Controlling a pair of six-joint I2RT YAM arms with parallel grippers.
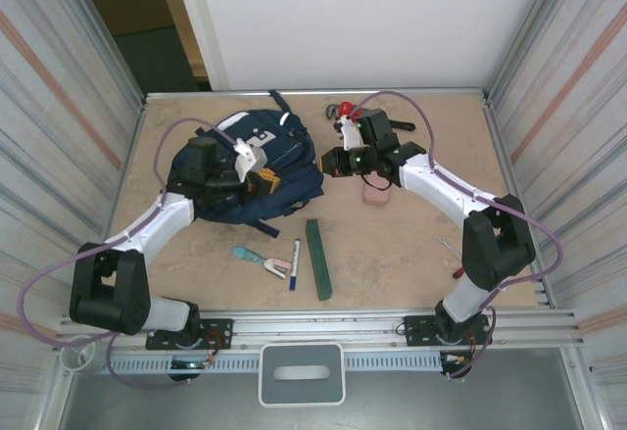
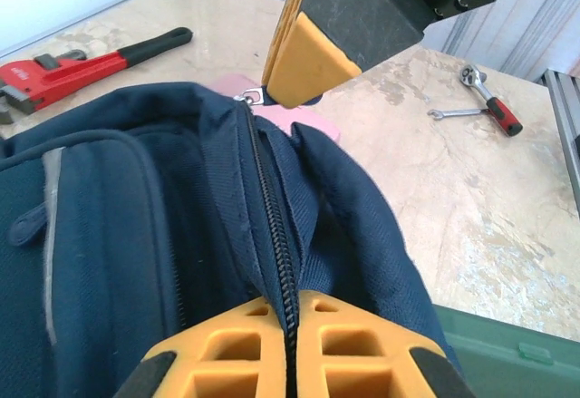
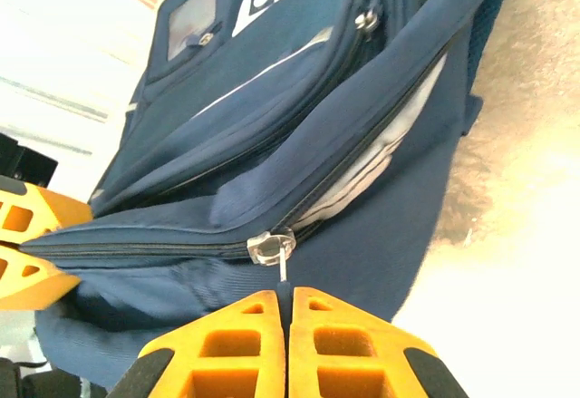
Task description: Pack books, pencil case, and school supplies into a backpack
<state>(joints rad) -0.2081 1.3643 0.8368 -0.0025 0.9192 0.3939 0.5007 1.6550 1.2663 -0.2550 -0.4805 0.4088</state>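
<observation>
Navy fabric backpack (image 1: pixel 294 187) flat on the tabletop (image 1: pixel 411 244), at nine o'clock from table centre, pale lining showing along the zip beyond the zipper pull (image 3: pixel 272 247). Clenched on the zipper seam at the bag's four o'clock side: left gripper (image 2: pixel 288 312). Pinched tight on the zipper pull at the bag's three o'clock edge: right gripper (image 3: pixel 286 303). Pink pencil case (image 1: pixel 376 194) at four o'clock of that gripper, just beside it. Slim green book (image 1: pixel 318 259) at five o'clock of the bag. Marker (image 1: pixel 294 263) and stapler (image 1: pixel 263 259) at six o'clock, near each other. Red pipe wrench (image 2: pixel 82 63) at one o'clock, by the far edge.
</observation>
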